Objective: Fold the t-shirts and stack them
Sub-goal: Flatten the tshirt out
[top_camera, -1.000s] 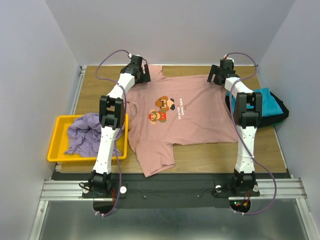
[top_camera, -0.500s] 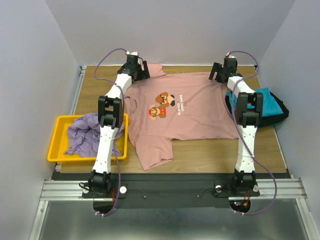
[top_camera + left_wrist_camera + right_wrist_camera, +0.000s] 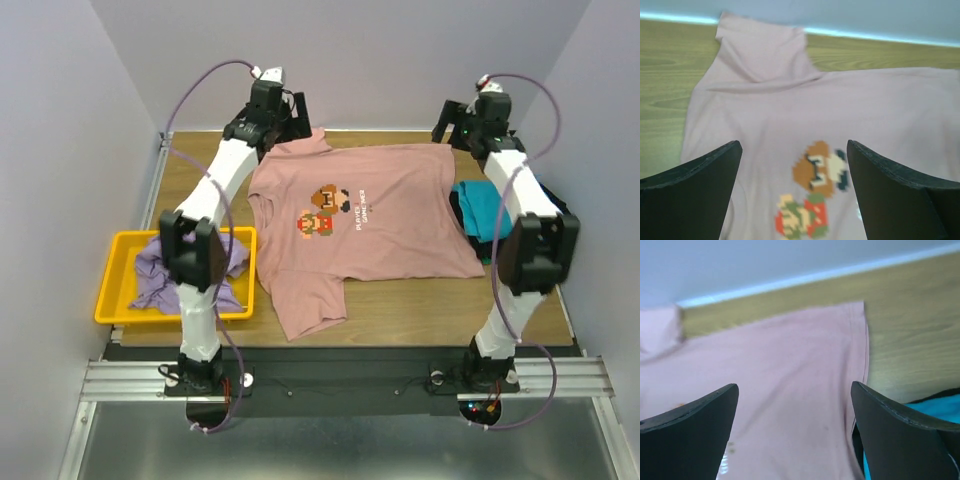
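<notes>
Now left pincer (image 3: 792, 146), right pincer (image 3: 794, 386) lifted off pink tee (image 3: 385, 245).

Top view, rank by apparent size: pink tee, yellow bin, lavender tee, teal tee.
1. pink tee
2. yellow bin
3. lavender tee and teal tee: both partly hidden, so not ranked against each other.

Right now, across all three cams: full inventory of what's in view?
pink t-shirt: one, dusty pink with pixel print, spread flat mid-table
lavender t-shirt: one, purple, crumpled in the bin
teal t-shirt: one, teal, right side, on the black one
black t-shirt: one, black, under the teal
bin: one, yellow, left side of table
table: one, wood
left pincer: one, black, open, above the pink t-shirt's far-left sleeve area
right pincer: one, black, open, above its far-right corner
</notes>
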